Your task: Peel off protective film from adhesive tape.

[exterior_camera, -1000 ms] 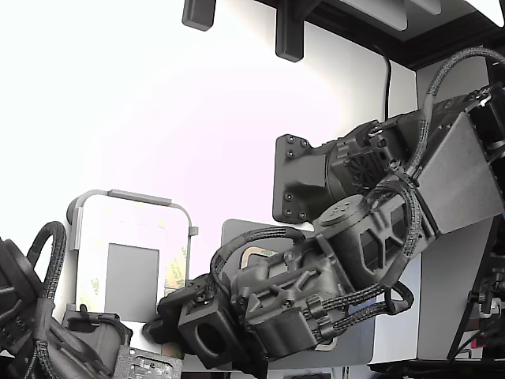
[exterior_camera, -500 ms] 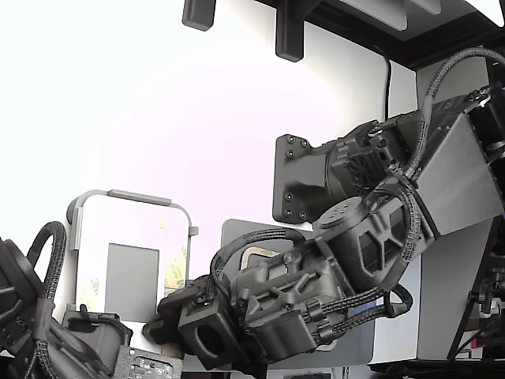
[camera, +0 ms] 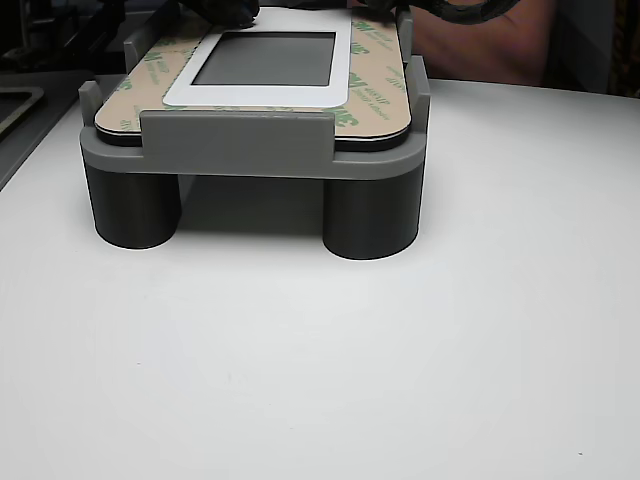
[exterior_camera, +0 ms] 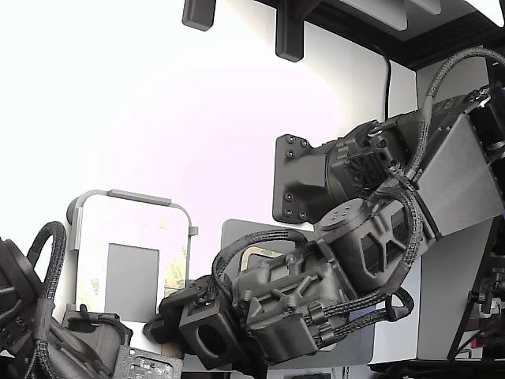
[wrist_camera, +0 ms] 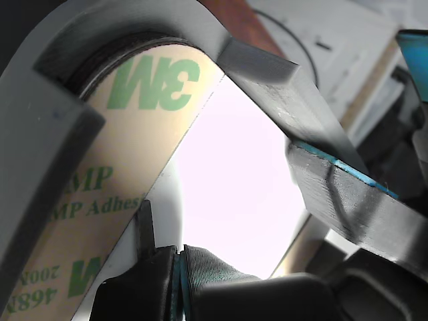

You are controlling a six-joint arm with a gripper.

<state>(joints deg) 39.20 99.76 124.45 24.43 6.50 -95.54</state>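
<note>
A grey fixture [camera: 235, 145] holds a dark plate with a tan ring [camera: 378, 95] printed in green, a white rounded panel [camera: 342, 80] and a grey rectangle [camera: 265, 58]. I cannot pick out the protective film or the adhesive tape as separate strips in any view. In the wrist view the tan ring [wrist_camera: 127, 114] runs down the left side. My gripper [wrist_camera: 178, 264] sits at the edge of the white panel [wrist_camera: 164, 200], its teal pads pressed together. Whether anything thin lies between them is hidden. In the exterior view the gripper [exterior_camera: 162, 322] is at the fixture's [exterior_camera: 130, 195] near right corner.
The fixture stands on round legs on a white table [camera: 320, 380]. A second dark arm [exterior_camera: 47, 332] sits at the exterior view's lower left, close to the fixture. A grey plate [exterior_camera: 237, 233] lies behind my arm. A person's arm [camera: 480, 45] shows at the far edge.
My arm's wrist has settled very slightly lower in the exterior view. The fixture and the second arm have not moved.
</note>
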